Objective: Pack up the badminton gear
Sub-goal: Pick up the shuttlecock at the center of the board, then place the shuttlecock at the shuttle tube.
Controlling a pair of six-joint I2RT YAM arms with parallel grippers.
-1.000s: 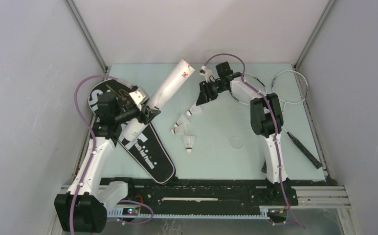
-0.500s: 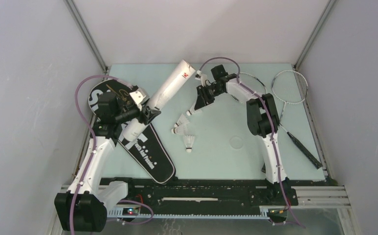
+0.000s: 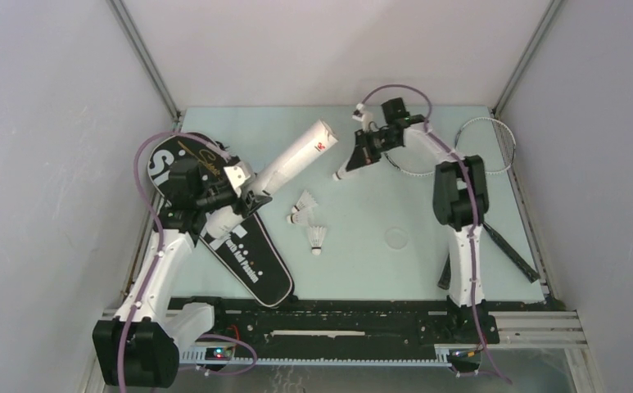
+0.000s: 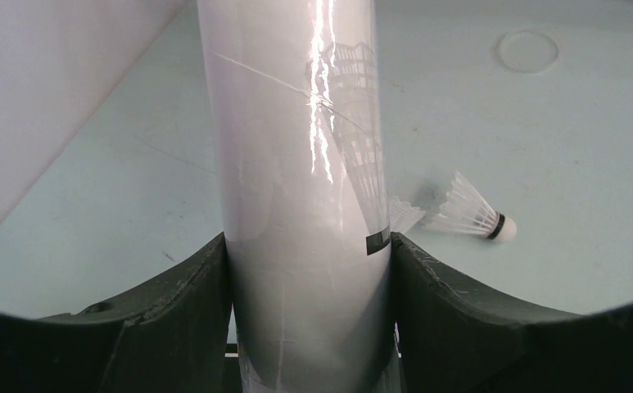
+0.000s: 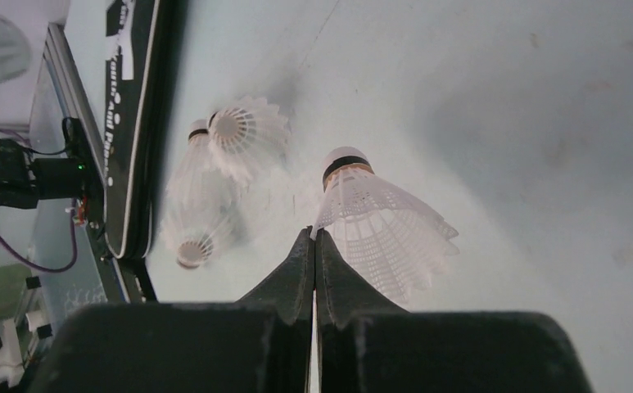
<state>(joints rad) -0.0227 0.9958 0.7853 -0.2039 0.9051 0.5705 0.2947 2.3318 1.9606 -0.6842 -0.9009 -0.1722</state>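
Note:
My left gripper [image 3: 247,191] [image 4: 309,311] is shut on the long white tube [image 3: 292,161] [image 4: 296,164] near its lower end. The tube slants up toward the back middle, its lower end over the black "SPORT" bag [image 3: 243,250]. My right gripper [image 3: 350,162] [image 5: 315,237] is shut, pinching the skirt edge of one white shuttlecock [image 3: 341,173] [image 5: 382,225] above the table, just right of the tube's open end. Three more shuttlecocks [image 3: 301,205] [image 3: 318,238] lie mid-table; the right wrist view shows them [image 5: 239,135] [image 5: 188,241] too. Two racquets [image 3: 486,143] lie at the back right, partly behind the right arm.
A small clear round lid [image 3: 395,237] [image 4: 527,51] lies on the table right of the shuttlecocks. One racquet's black handle runs toward the front right corner, the other's toward the front edge by the right arm's base. White walls close in the table on three sides.
My right gripper has shut on a shuttlecock and carried it up and back to the right. The left arm has swung the tube's open end a little to the right.

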